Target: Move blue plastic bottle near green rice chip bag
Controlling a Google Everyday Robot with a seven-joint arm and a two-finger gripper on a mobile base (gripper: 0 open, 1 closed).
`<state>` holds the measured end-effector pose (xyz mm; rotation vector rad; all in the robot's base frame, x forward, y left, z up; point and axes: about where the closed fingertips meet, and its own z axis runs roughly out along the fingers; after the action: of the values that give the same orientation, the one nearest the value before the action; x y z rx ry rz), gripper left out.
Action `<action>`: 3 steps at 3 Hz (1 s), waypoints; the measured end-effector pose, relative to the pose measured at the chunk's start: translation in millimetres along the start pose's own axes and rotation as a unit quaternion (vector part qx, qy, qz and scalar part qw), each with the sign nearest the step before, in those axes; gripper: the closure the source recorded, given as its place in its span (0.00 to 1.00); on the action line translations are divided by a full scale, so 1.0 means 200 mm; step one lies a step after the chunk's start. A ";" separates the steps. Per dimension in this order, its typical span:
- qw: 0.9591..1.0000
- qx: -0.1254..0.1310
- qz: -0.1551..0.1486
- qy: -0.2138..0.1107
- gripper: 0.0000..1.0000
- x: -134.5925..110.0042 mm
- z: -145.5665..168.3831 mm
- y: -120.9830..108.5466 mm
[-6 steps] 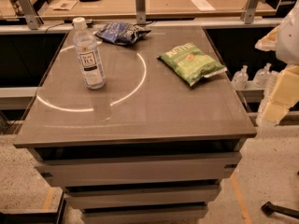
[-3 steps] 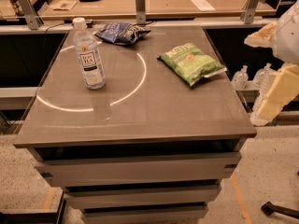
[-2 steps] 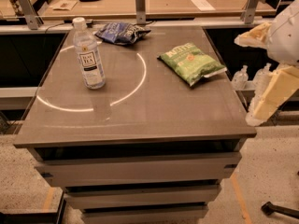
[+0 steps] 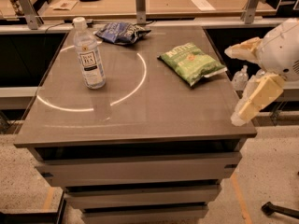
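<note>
Opened wide and holding nothing, the tool (image 4: 233, 85) hangs just outside the right edge of the worktop (image 4: 140, 111), with its lower finger (image 4: 254, 99) close to the front right corner and its upper finger (image 4: 243, 48) pointing left toward the green rice chip bag (image 4: 192, 62). This bag lies flat on the right half, near the right edge. The blue plastic bottle (image 4: 88, 55) stands upright on the left half, close to the left edge and well apart from the green bag. A dark blue chip bag (image 4: 122, 31) lies at the back edge, between them. The middle and the whole front part of the worktop are bare, so there is open room between bottle and green bag. Compared with two seconds ago, the tool has come more to the left, nearer to the worktop edge; the bottle and both bags are in the same places.
</note>
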<state>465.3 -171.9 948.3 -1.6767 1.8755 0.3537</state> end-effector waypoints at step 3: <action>0.971 0.077 0.060 -0.219 0.00 -0.08 -0.04 -0.14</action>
<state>490.7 -168.0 970.2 -1.2624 1.6266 0.5618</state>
